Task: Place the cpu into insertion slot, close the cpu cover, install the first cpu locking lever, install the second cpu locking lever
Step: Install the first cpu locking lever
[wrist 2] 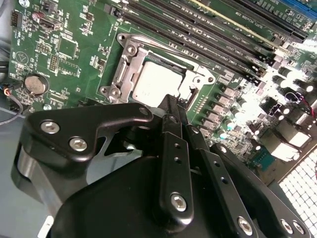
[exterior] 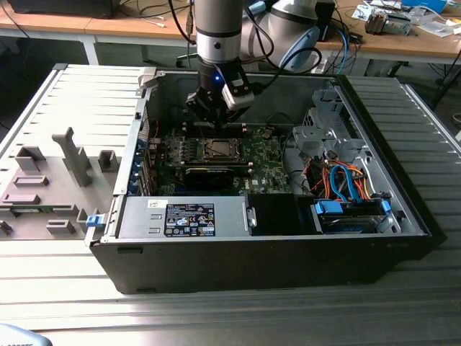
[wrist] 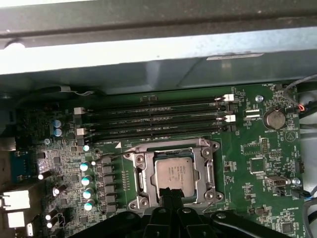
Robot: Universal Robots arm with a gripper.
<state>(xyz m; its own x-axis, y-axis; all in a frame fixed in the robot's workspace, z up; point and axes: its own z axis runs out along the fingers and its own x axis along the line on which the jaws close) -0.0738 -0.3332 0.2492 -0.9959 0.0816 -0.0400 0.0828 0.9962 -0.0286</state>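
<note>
The cpu [wrist: 173, 173] [wrist 2: 156, 84] lies flat in the insertion slot [wrist: 213, 148] of the green motherboard [exterior: 263, 169], its silvery top showing. The cpu cover [wrist: 142, 174] [wrist 2: 123, 74] lies down as a frame around it. A thin wire lever [wrist 2: 163, 47] runs along one side of the socket. My gripper [wrist: 171, 192] [wrist 2: 171, 103] is shut, its black fingertips together at the socket's edge just over the rim of the cpu, with nothing visible between them. In the exterior view the gripper [exterior: 216, 119] hangs inside the open case right above the socket [exterior: 216, 149].
Long black memory slots [wrist: 153, 119] run beside the socket, and a coin battery [wrist: 273, 118] sits further off. In the case are a power supply [exterior: 184, 218], a drive cage with coloured cables [exterior: 338, 180] and tall metal walls [exterior: 252, 256]. A grey fixture tray [exterior: 50, 180] lies at the exterior view's left.
</note>
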